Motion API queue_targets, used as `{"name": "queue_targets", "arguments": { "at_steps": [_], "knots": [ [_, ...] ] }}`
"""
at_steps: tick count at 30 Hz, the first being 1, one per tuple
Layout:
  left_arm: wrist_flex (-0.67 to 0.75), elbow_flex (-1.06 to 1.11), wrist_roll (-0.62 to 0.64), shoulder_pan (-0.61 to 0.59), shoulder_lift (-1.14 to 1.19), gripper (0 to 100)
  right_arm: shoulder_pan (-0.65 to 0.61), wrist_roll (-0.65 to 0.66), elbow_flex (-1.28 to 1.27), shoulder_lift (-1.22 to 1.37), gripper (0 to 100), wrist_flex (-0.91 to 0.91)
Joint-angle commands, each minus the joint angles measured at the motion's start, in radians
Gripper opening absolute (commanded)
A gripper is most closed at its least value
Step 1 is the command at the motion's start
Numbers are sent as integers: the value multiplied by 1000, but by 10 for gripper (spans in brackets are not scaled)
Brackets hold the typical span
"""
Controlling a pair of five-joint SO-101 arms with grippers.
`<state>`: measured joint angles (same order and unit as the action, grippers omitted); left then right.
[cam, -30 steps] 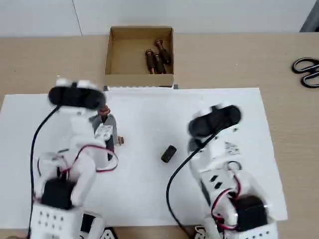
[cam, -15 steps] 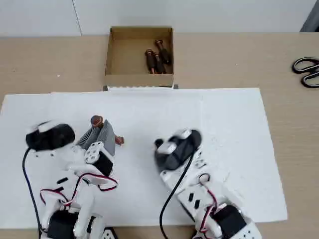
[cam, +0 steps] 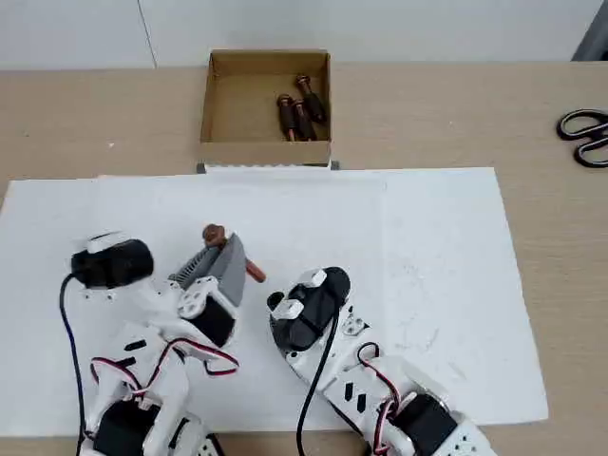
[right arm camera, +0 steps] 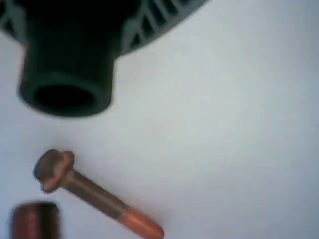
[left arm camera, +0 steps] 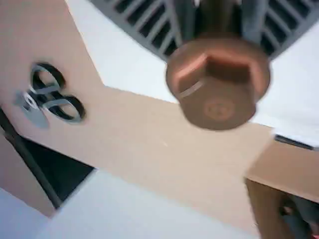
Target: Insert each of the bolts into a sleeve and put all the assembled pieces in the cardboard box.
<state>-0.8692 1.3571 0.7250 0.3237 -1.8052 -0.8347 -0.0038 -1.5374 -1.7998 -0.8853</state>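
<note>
The wooden counter [cam: 418, 114] carries a white paper sheet [cam: 437, 247] that covers its near half. The two arms stand over the sheet's 6 o'clock edge. A second ago they were well apart, the left stretched toward 11 o'clock and the right out at 3 o'clock. Both have since pulled back and swung together near the middle.

The cardboard box [cam: 233, 104] sits at 12 o'clock, just beyond the sheet, unchanged, with three assembled pieces [cam: 299, 109] lying at its 3 o'clock side. Scissors [cam: 584, 138] lie at 2 o'clock on the bare wood.

The left tool [cam: 220, 249], now at about 8 o'clock from the sheet's centre, is clamped on a held bolt [left arm camera: 218, 82], whose hex head points toward the wrist camera.

The right tool [right arm camera: 70, 30] is at about 6 o'clock from the centre. It grips the black sleeve [right arm camera: 65, 84], whose open end sticks out beyond the fingers. That sleeve lay loose on the sheet's middle a second ago and is now lifted off it.

The held bolt's shank sticks out between the two tools, just beside the left one at its 4 o'clock.
</note>
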Motion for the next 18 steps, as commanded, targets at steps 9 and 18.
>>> {"name": "queue_targets", "arguments": {
  "at_steps": [9,18],
  "knots": [
    [18,-2,3,61,-12,7,2,54,17,-12,4,48],
    [-52,-5,2,61,-12,7,13,75,11,-12,4,97]
  ]
}}
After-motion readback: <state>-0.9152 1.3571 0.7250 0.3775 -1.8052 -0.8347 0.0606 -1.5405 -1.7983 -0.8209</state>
